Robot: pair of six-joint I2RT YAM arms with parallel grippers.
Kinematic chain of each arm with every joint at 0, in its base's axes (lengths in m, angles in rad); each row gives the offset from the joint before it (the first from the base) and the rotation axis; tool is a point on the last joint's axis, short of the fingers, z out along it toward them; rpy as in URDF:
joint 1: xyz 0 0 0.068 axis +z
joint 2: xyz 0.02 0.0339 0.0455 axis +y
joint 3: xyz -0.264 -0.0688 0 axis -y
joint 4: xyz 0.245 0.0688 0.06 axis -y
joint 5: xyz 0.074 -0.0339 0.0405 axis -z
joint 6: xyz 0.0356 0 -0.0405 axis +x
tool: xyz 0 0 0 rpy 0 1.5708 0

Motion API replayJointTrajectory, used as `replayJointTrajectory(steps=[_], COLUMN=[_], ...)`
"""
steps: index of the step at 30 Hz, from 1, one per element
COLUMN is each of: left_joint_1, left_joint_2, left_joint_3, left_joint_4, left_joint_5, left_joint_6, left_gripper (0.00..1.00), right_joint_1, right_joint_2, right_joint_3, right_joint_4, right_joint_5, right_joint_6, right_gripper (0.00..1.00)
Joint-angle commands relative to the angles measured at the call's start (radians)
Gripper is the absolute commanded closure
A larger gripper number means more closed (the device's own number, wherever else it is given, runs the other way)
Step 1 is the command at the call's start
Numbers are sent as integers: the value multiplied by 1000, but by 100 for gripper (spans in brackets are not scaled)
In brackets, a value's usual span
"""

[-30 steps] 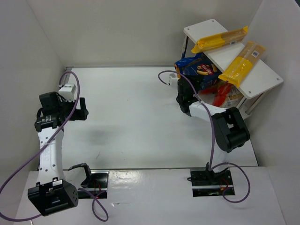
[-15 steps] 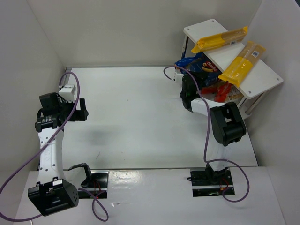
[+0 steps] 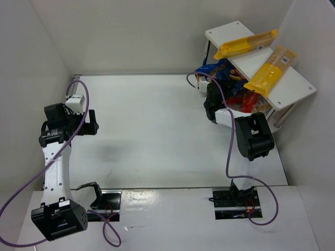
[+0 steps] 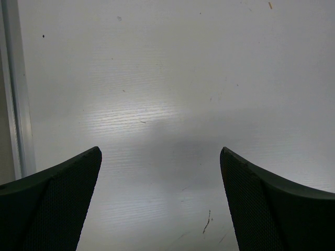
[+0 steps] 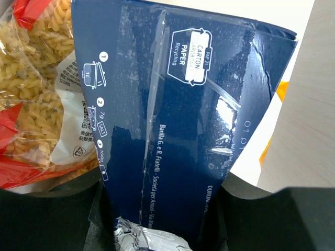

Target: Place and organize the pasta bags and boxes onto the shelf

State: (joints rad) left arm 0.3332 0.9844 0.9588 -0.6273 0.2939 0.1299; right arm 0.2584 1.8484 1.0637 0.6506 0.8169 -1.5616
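Surface: white table (image 3: 152,130) is lying beneath the left gripper (image 4: 159,167), fingers spread, holding nothing.
Right gripper (image 5: 162,209): is clamping the pasta box (image 5: 183,104) at the shelf (image 3: 293,89), lower tier.
Advice: likely needing levelling beside the red bag (image 5: 36,120) before release.

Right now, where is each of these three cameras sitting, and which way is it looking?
Top external: fixed above and behind the arms, looking down on the table, the shelf, the left arm and the right arm.
Left wrist: on the left arm, facing bare table; the left gripper shows, open.
Right wrist: on the right arm, close on the pasta box clamped in the right gripper, a red bag beside it.
Shared: top external and right wrist both show that box and bag.
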Motion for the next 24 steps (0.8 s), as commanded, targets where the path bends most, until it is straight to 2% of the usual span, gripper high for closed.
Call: replayJointTrajectory(steps=[1,12,24], left_joint_1=[7,7,7], left_joint_2=[-1,-1,-1], left_joint_3=[-3,-3,-3], left_joint_4=[20,20,20], left_joint_5=[24,24,24], left_joint_6=[14,14,14], left_gripper=[1,1,1], right_joint_1=[-18,-47,-56], right_joint_2=[-18,12,21], right_joint_3=[61,42,51], right_joint_4=[173,182,77], right_joint_5=[44,62,62], right_joint_6=[-15,-6,63], right_gripper=[100,99,89])
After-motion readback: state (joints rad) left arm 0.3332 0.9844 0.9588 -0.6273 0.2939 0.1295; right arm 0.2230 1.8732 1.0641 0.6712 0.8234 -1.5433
